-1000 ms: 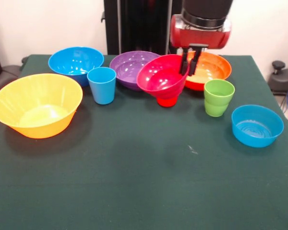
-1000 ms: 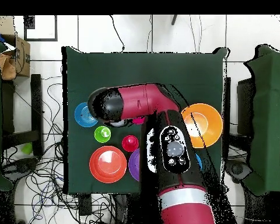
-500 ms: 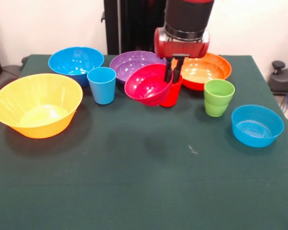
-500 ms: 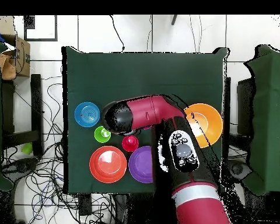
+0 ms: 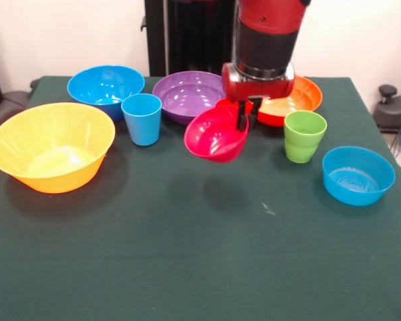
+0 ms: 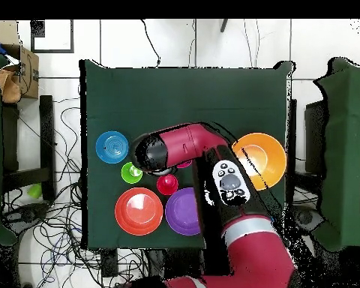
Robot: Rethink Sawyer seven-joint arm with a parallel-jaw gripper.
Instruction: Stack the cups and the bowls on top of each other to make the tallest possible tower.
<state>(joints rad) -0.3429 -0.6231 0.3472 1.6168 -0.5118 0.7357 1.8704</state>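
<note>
Over the table's middle I'm carrying the magenta bowl (image 5: 216, 136) — my gripper (image 5: 246, 115) pinching its rim — now lowered in front of the red cup (image 6: 167, 184), tilted, so no tower yet.

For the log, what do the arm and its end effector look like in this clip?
The arm is glossy crimson red with black joint sections and rounded housings. From overhead, one link carries a white oval panel with a grey round control, and a silver-grey band rings the link below it. In the front view, a black cylindrical wrist sits above a red collar, from which the end effector hangs as two short, thin black fingers.
</note>
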